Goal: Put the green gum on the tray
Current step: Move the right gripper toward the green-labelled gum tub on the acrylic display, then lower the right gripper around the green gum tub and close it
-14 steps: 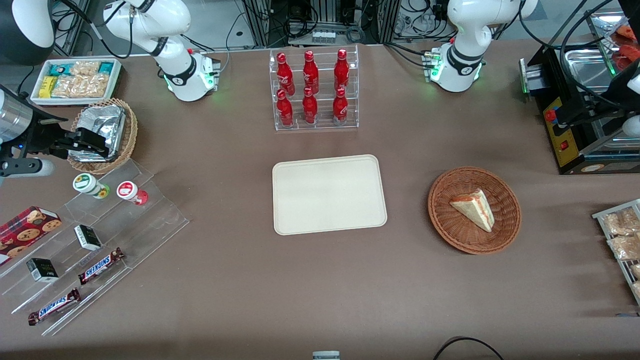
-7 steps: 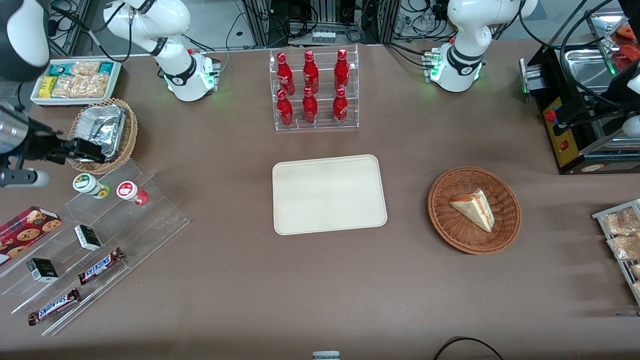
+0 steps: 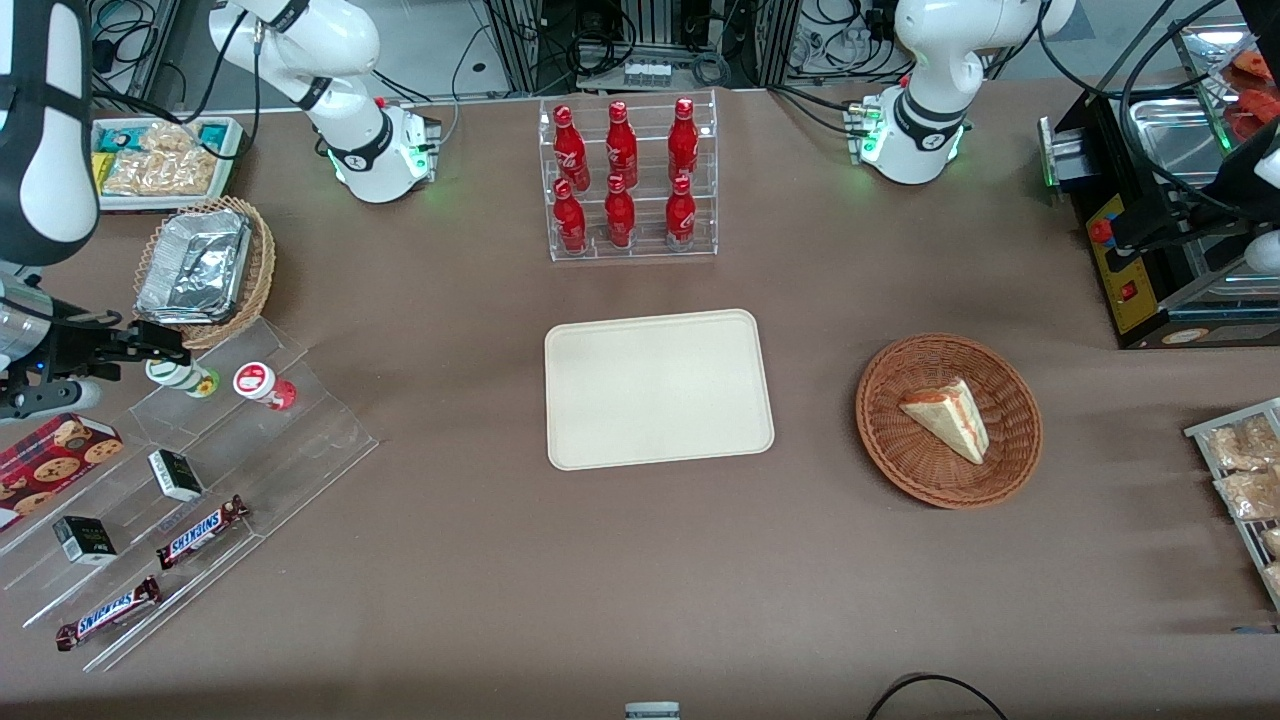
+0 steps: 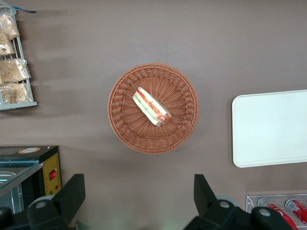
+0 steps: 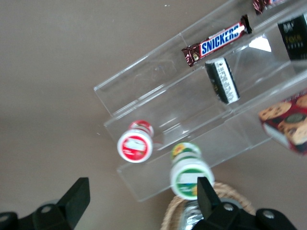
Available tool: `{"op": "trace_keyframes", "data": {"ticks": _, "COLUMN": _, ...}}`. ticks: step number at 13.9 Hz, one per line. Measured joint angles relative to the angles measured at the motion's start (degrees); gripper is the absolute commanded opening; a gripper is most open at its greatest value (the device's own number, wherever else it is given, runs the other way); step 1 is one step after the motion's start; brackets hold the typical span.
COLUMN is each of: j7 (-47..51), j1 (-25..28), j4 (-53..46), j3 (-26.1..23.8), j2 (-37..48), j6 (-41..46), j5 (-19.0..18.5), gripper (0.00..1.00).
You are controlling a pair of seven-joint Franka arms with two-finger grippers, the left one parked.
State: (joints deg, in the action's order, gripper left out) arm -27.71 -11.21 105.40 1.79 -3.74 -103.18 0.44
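The green gum (image 3: pixel 192 379) is a small white bottle with a green-and-white lid, standing on the top step of a clear acrylic stand (image 3: pixel 200 470). It also shows in the right wrist view (image 5: pixel 190 176). My right gripper (image 3: pixel 165 350) hovers well above it and partly covers its lid. In the wrist view the gripper (image 5: pixel 141 197) is open and empty, with one finger (image 5: pixel 205 190) at the lid's edge. The cream-beige tray (image 3: pixel 660 388) lies flat at the table's middle, far from the gripper toward the parked arm, and also shows in the left wrist view (image 4: pixel 271 127).
A red-lidded bottle (image 3: pixel 262 384) stands beside the green gum. Snickers bars (image 3: pixel 200 530), black boxes (image 3: pixel 175 474) and a cookie box (image 3: pixel 55 455) fill the stand. A wicker basket of foil (image 3: pixel 205 270), white snack bin (image 3: pixel 160 165), cola rack (image 3: pixel 628 180) and sandwich basket (image 3: pixel 948 420) stand around.
My gripper has moved from over the foil basket toward the front camera and now hangs over the green gum. Nothing else has moved.
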Motion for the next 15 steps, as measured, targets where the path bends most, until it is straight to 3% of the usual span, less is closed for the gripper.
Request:
{"op": "trace_keyframes", "data": {"ticks": 7, "j7": -25.06, "j1": -3.95, "j4": 12.22, "j3": 0.06, "j2": 4.51, "j6": -13.87, "j5": 0.89, "gripper": 0.99}}
{"op": "trace_keyframes", "data": {"ticks": 15, "j7": -29.4, "j1": -4.04, "j4": 19.7, "j3": 1.25, "j2": 5.1, "j6": -22.74, "j5": 0.93, "gripper": 0.99}}
